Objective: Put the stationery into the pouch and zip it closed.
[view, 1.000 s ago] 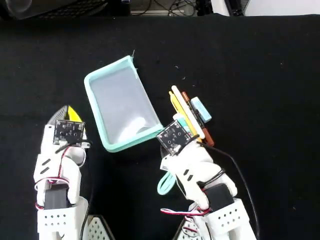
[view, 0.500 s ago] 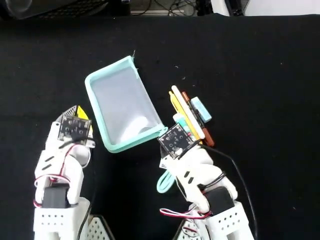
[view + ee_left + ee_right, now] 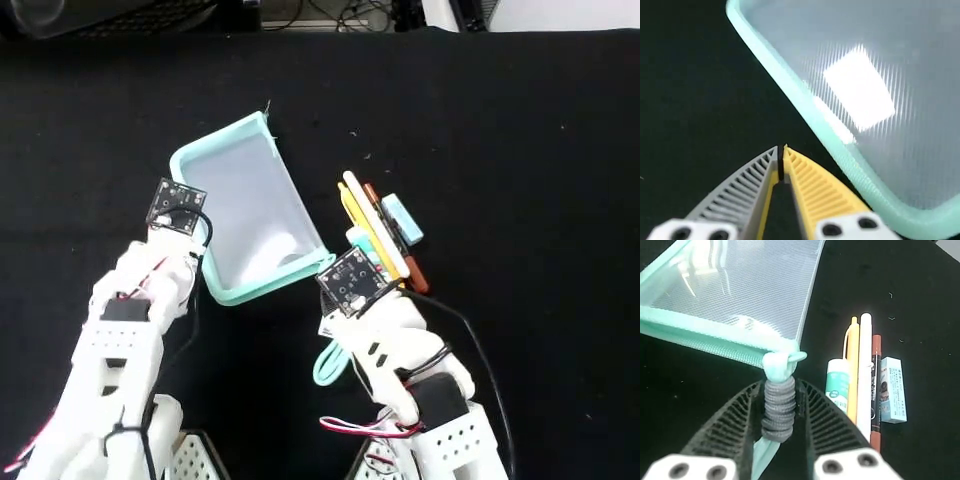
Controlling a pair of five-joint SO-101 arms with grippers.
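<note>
The mint mesh pouch lies tilted in the table's middle, its opening toward the arms. My right gripper is shut on the grey ribbed pull at the pouch's near right corner. Right of that corner the stationery lies side by side: a glue stick, an orange pen, a white pen, a brown pen and a boxed eraser. My left gripper is shut and holds nothing, its tips just off the pouch's left edge. The left wrist hangs over that edge.
Black cloth covers the whole table. A mint cord loop trails from the pouch's corner beside the right arm. Cables and dark equipment lie past the far edge.
My left arm has swung forward and to the right, up to the pouch's left edge. The right arm and the stationery have stayed put.
</note>
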